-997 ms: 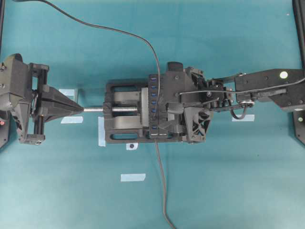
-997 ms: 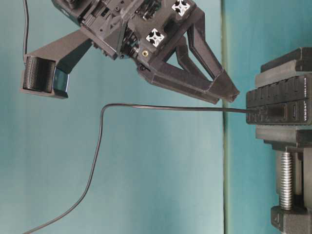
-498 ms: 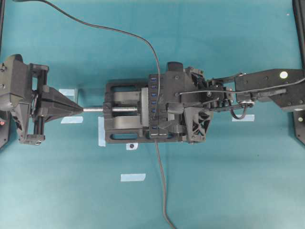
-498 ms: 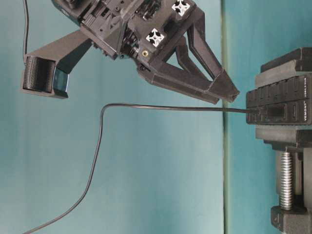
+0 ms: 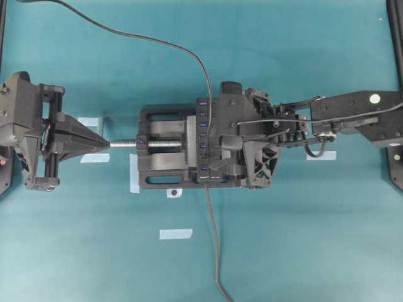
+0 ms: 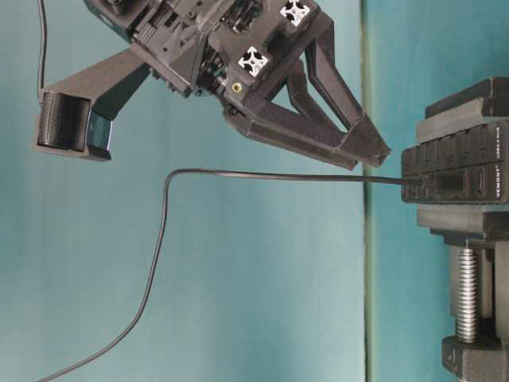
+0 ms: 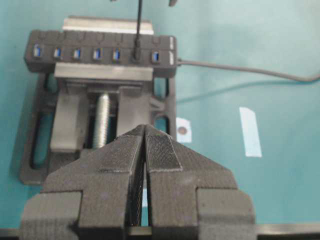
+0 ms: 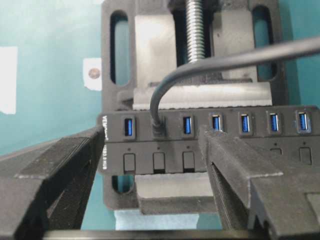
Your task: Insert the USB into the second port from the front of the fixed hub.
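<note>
Teal table (image 5: 302, 251) under everything, with bits of pale tape (image 5: 175, 234) stuck on it.

Right arm (image 5: 352, 116) reaches in from the right edge of the overhead view, over the vise. Left arm (image 5: 19, 132) sits at the left edge, well apart from the hub.

Black vise (image 5: 160, 157) at centre, its silver screw (image 5: 129, 144) pointing toward the left gripper (image 5: 106, 143). That gripper's two fingers are pressed flat together in the left wrist view, nothing between them — clenched on nothing, tip just beside the screw's end.

Right gripper (image 8: 150, 165) — jaws spread wide, released. In the right wrist view one finger (image 8: 55, 175) stands left of the plug and the other (image 8: 240, 170) right of it, both in front of the hub's button row; neither touches plug or cable. From table level the fingertips hang just above the cable, close to the hub's face.

The fixed hub (image 8: 210, 145) is clamped along the vise's top, long black strip, blue slots in a row with small buttons (image 8: 159, 161) below.

Thick grey hub cable (image 5: 214, 245) leaves the hub's near end in the overhead view.

The USB (image 8: 158, 128) sits seated in the second port (image 8: 159, 131), one blue slot (image 8: 128, 126) between it and the hub's cabled end. Its thin black cable (image 6: 262, 177) arcs away from the plug, then trails off slack.
</note>
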